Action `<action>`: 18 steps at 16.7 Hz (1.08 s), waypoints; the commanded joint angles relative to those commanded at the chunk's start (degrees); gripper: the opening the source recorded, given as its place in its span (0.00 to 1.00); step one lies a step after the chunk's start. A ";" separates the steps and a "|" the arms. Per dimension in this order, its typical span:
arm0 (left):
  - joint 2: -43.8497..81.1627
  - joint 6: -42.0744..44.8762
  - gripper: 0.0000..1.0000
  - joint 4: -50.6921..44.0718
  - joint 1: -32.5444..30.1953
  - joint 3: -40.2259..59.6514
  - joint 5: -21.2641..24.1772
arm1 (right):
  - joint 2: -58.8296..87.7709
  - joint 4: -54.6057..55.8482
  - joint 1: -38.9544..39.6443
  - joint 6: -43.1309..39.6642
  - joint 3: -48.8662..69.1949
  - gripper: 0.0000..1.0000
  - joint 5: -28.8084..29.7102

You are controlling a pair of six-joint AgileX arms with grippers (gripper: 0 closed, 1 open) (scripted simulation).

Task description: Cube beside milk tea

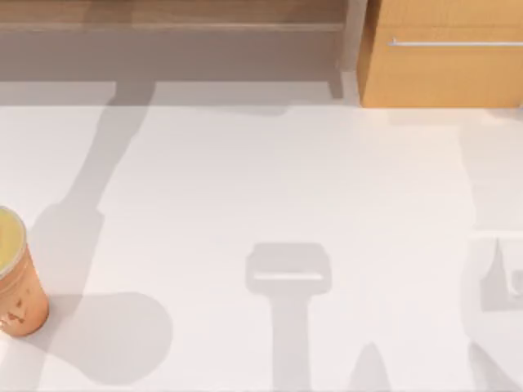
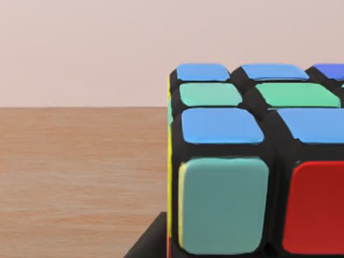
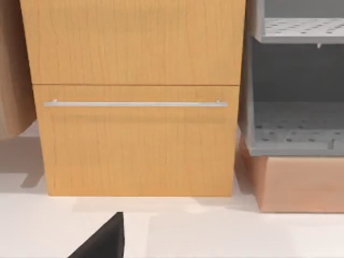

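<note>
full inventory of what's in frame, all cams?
milk tea: 1, orange-brown cup with pale yellow top, at the table's left edge in the top view.
cube: 1, black frame with blue, green, teal, red and yellow tiles, close up in the left wrist view.
cabinet: 1, light wood with a silver bar handle, far right of the table; seen front-on in the right wrist view.
shelf unit: 1, grey perforated shelves, beside the cabinet.
table: 1, white.
left hand: dark part below the cube.
right hand: dark finger tip above the table.
</note>
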 joint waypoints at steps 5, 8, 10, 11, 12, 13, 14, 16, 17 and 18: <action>-0.07 0.08 0.00 -1.08 0.01 1.15 -0.03 | 0.00 0.00 0.00 0.00 0.00 1.00 0.00; -2.02 1.64 0.00 -3.00 0.78 1.50 0.71 | 0.00 0.00 0.00 0.00 0.00 1.00 0.00; -5.74 4.69 0.00 -7.15 3.02 1.40 1.92 | 0.00 0.00 0.00 0.00 0.00 1.00 0.00; -7.93 6.60 0.00 -9.94 4.74 1.03 2.59 | 0.00 0.00 0.00 0.00 0.00 1.00 0.00; -10.12 8.66 0.00 -13.07 6.75 0.40 3.27 | 0.00 0.00 0.00 0.00 0.00 1.00 0.00; -12.16 10.80 0.00 -16.50 9.03 -0.56 3.95 | 0.00 0.00 0.00 0.00 0.00 1.00 0.00; -13.87 12.98 0.00 -20.17 11.54 -1.92 4.61 | 0.00 0.00 0.00 0.00 0.00 1.00 0.00; -15.83 17.24 0.00 -28.04 17.01 -5.92 5.88 | 0.00 0.00 0.00 0.00 0.00 1.00 0.00; -16.09 19.26 0.00 -32.13 19.86 -8.47 6.49 | 0.00 0.00 0.00 0.00 0.00 1.00 0.00; -15.96 21.13 0.00 -36.24 22.69 -11.29 7.08 | 0.00 0.00 0.00 0.00 0.00 1.00 0.00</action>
